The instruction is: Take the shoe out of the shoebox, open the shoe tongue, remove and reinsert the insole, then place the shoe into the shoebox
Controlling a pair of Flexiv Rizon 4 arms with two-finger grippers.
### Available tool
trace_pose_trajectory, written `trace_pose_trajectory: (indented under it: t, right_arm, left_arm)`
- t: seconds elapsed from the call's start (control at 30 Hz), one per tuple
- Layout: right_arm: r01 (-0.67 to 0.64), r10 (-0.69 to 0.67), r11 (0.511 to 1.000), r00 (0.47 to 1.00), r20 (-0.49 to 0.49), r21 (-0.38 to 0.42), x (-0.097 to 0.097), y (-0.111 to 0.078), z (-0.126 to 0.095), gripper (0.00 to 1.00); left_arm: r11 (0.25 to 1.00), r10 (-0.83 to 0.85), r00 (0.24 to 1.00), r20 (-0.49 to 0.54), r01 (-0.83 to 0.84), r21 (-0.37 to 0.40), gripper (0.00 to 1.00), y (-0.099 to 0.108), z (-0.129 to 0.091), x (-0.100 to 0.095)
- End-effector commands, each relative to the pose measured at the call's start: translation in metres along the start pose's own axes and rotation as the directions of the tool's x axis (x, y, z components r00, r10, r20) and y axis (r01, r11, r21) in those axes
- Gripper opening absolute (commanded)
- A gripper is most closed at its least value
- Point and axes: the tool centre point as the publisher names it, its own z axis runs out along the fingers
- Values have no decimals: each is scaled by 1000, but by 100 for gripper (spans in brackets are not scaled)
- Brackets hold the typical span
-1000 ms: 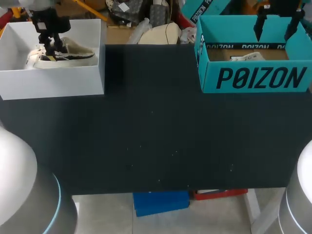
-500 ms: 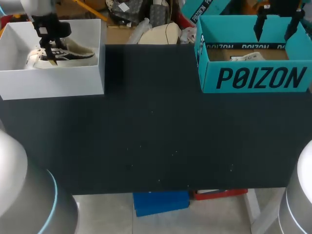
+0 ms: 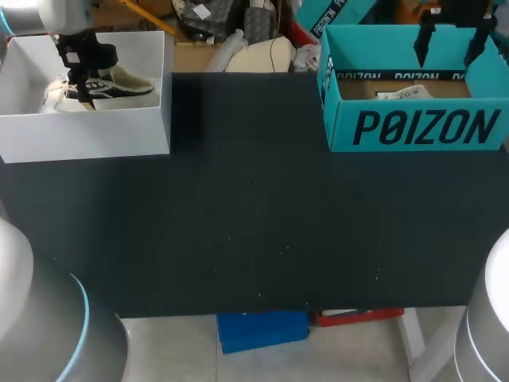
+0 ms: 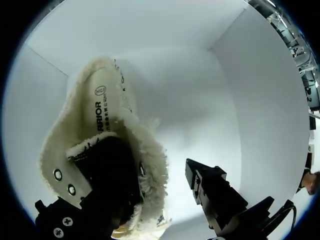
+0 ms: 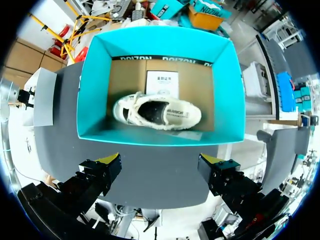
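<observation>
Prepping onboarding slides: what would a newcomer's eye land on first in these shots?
The bright teal box at the far right of the black table, with a cream shoe lying inside and the right gripper hanging open above it. Then the white box at the far left, where the left gripper sits open at the mouth of a fleece-lined shoe.

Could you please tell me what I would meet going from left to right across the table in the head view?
White shoebox with a fleece-lined shoe inside → bare stretch of black table → teal shoebox with a pale shoe inside.
</observation>
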Motion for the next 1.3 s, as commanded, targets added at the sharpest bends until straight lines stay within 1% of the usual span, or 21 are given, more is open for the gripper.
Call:
trace_pose_trajectory:
  t: [0.03,0.07,0.13,0.17,0.2,0.23,0.27,0.33,0.37,0.4,0.53,0.67,0.77,0.93,1.07,1.13,1.23,1.3]
  right_arm:
    - [-1,1,1000,1000,-1,0,0,0,0,100]
    - [-1,1,1000,1000,-1,0,0,0,0,100]
    - [-1,1,1000,1000,-1,0,0,0,0,100]
    - [-1,1,1000,1000,-1,0,0,0,0,100]
    - [-1,1,1000,1000,-1,0,0,0,0,100]
    - [-1,1,1000,1000,-1,0,0,0,0,100]
    - [-1,1,1000,1000,-1,0,0,0,0,100]
    - [-1,1,1000,1000,-1,0,0,0,0,100]
    - [-1,1,1000,1000,-1,0,0,0,0,100]
    - [-1,1,1000,1000,-1,0,0,0,0,100]
    - [-1,1,1000,1000,-1,0,0,0,0,100]
    - [-1,1,1000,1000,-1,0,0,0,0,100]
    - [-1,1,1000,1000,-1,0,0,0,0,100]
    - [-1,1,1000,1000,-1,0,0,0,0,100]
    - [-1,1,1000,1000,-1,0,0,0,0,100]
    - [-1,1,1000,1000,-1,0,0,0,0,100]
    - [-1,1,1000,1000,-1,0,0,0,0,100]
    - [-1,1,1000,1000,-1,0,0,0,0,100]
  left_arm:
    - [1000,-7,1000,13,7,-11,54,0,8,-4]
    - [1000,-8,1000,12,8,-11,53,0,9,-4]
    - [1000,-6,1000,10,6,-13,45,0,11,-5]
    - [1000,-4,1000,10,5,-18,35,0,11,-5]
    - [1000,-4,1000,9,5,-18,22,-1,12,-5]
    - [1000,-5,1000,9,5,-19,16,-1,13,-5]
    - [1000,-6,1000,10,7,-23,15,-1,14,-5]
    - [1000,4,999,36,-4,-3,20,-1,14,-5]
    - [1000,3,999,47,-2,-15,18,-2,11,-4]
    - [1000,4,999,53,-4,-10,0,-2,7,-3]
    - [1000,19,996,82,-17,-27,0,-5,-11,-2]
    - [999,17,993,117,-14,-30,0,-6,-38,2]
    - [999,24,990,142,-18,-41,0,-11,-63,10]
    - [998,7,983,185,4,-57,0,-18,-105,30]
    - [996,-31,971,236,51,-77,0,-27,-146,48]
    - [993,-53,963,265,78,-84,0,-34,-172,61]
    - [992,-67,940,336,97,-75,0,-52,-210,81]
    - [993,-61,920,387,95,-68,0,-68,-235,98]
